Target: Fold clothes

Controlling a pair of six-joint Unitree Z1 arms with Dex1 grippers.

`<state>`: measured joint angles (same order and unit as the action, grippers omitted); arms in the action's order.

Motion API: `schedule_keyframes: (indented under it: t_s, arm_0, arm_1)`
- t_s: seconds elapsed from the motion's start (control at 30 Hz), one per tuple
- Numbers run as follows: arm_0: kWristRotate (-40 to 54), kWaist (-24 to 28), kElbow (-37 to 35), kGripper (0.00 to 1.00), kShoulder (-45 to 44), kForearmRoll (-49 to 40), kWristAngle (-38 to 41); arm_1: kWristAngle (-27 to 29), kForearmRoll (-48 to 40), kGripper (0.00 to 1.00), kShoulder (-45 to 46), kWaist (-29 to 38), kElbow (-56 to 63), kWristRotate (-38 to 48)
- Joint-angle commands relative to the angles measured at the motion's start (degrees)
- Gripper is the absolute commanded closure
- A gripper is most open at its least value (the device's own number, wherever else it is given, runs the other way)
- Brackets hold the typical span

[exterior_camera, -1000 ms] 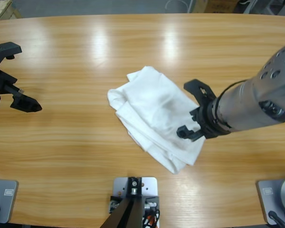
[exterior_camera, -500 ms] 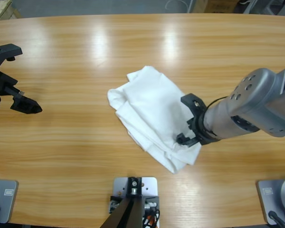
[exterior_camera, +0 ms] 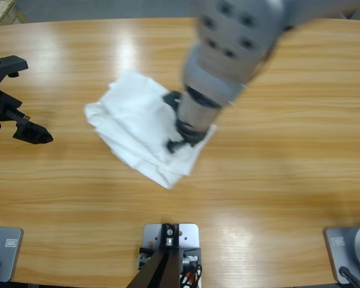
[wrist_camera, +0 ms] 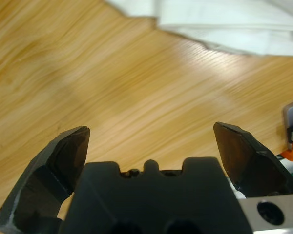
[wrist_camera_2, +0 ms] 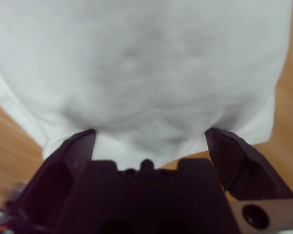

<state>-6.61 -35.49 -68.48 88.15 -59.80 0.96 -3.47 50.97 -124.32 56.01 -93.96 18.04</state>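
Here, a white T-shirt (exterior_camera: 138, 129) lies folded in a flat, roughly rectangular packet on the long wooden bench (exterior_camera: 288, 180), left of the bench's middle; the cloth is doubled over itself in several layers, with one corner pointing toward the near edge of the bench and another toward the far edge. The right arm (exterior_camera: 228, 54) reaches down from the top of the high view, its big silver body close under the camera; the right gripper (exterior_camera: 179, 123) sits on the shirt's right-hand part, over the cloth. In the right wrist view the two black fingers (wrist_camera_2: 68, 161) stand spread apart, with creased white fabric filling nearly the whole view ahead of them and the shirt's edge running between them; neither finger is seen pinching any cloth, and a strip of bench shows at either side of the shirt. The left gripper (exterior_camera: 21, 123) hangs well to the left of the shirt, near the bench's left end, apart from the cloth; in the left wrist view its fingers (wrist_camera: 63, 161) are likewise released, wide apart, over bare wood, nothing between them, with the shirt's layered edge (wrist_camera: 224, 24) lying beyond them across the top of that view.
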Motion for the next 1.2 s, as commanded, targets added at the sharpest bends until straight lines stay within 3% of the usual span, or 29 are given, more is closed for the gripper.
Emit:
schedule_keyframes:
  t_s: [0.03, 0.1, 0.2, 0.27, 0.37, 0.53, 0.73, 0.9, 1.2]
  arm_0:
    - [-0.43, 0.5, 2.12, 0.0, -1.13, 0.3, 0.89]
    - [-0.43, 0.5, 1.91, 0.0, -0.38, 0.41, 0.89]
    - [-0.3, 0.22, 0.7, 0.0, 1.89, 0.6, 1.77]
    - [-0.04, -2.61, -2.11, 0.0, 3.72, 1.32, 5.6]
    - [0.01, -7.88, -7.49, 0.0, 7.25, 3.4, 5.79]
    - [0.8, -10.92, -15.81, 0.0, 21.22, 5.93, 9.7]
    - [-0.29, -13.21, -22.82, 0.0, 36.64, 5.93, 3.09]
    - [-0.14, -13.91, -24.77, 0.0, 38.28, 5.84, -4.75]
    - [-0.51, -14.52, -23.29, 0.0, 40.31, 5.14, -5.88]
  arm_1:
    - [3.29, 17.11, 0.082, -7.45, 1.41, -22.53, -3.5]
    - [3.85, 15.35, 0.082, -0.26, -1.45, -15.34, -2.5]
    - [3.84, 6.86, 0.082, 16.33, -6.62, 4.63, -0.3]
    - [4.56, 6.6, 0.082, 24.44, -7.41, 11.99, 0.51]
    - [4.21, 6.65, 0.082, 32.73, -7.41, 19.52, 2.97]
    - [4.05, 11.04, 0.082, 44.97, -7.41, 22.68, 6.17]
    - [2.94, 18.6, 0.084, 52.39, -7.41, 21.75, 7.54]
    - [2.41, 19.6, 0.082, 53.07, -7.41, 21.8, 7.71]
    - [2.5, 18.81, 0.082, 52.53, -7.41, 21.85, 7.94]
